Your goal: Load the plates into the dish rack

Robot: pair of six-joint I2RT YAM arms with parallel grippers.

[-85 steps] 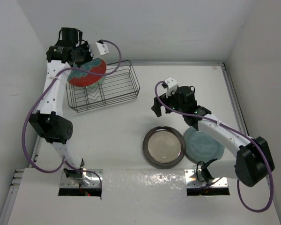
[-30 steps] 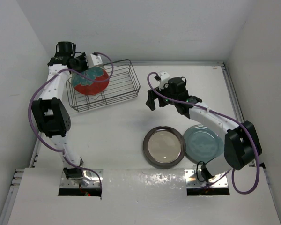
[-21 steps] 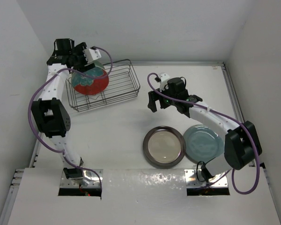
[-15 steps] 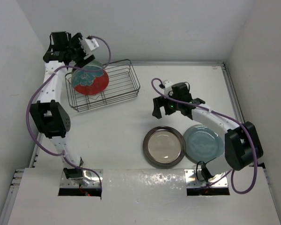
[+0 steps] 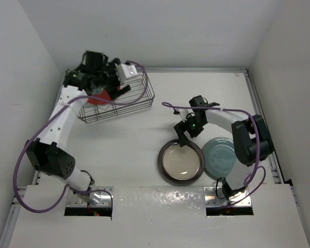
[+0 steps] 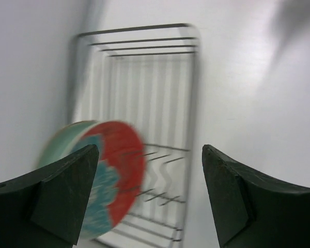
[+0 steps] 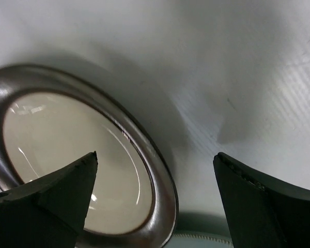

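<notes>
Up at the far left corner of the table (image 5: 129, 139), the dish rack (image 5: 137, 95) sits close to the side wall (image 5: 20, 51). The left gripper (image 6: 150, 151) hangs over it with its fingers (image 6: 62, 196) spread apart and nothing between them. Two plates stand on edge at the rack's left end, seen from the left wrist. The red plate (image 6: 121, 170) with its teal flower pattern is in front, and the mint-green plate (image 6: 59, 142) is right behind it, only a pale sliver showing. That view is smeared, so I cannot tell which prongs (image 6: 160, 194) they lean on. The rest of the rack's slots hold nothing but wire.

Nearer the arm bases, the cream plate (image 5: 182, 161) with the dark brown rim lies flat on the table. The blue-teal plate (image 5: 227, 157) is flat just beside it on the right (whether the rims touch or overlap I cannot tell). The right gripper (image 7: 155, 155) hovers low over the far rim of the cream plate, fingers (image 7: 258, 201) wide apart and holding nothing. In the wrist view one finger is over the cream centre and the other over bare table. From above, the right arm crosses the right edge of the blue-teal plate and hides part of it.
</notes>
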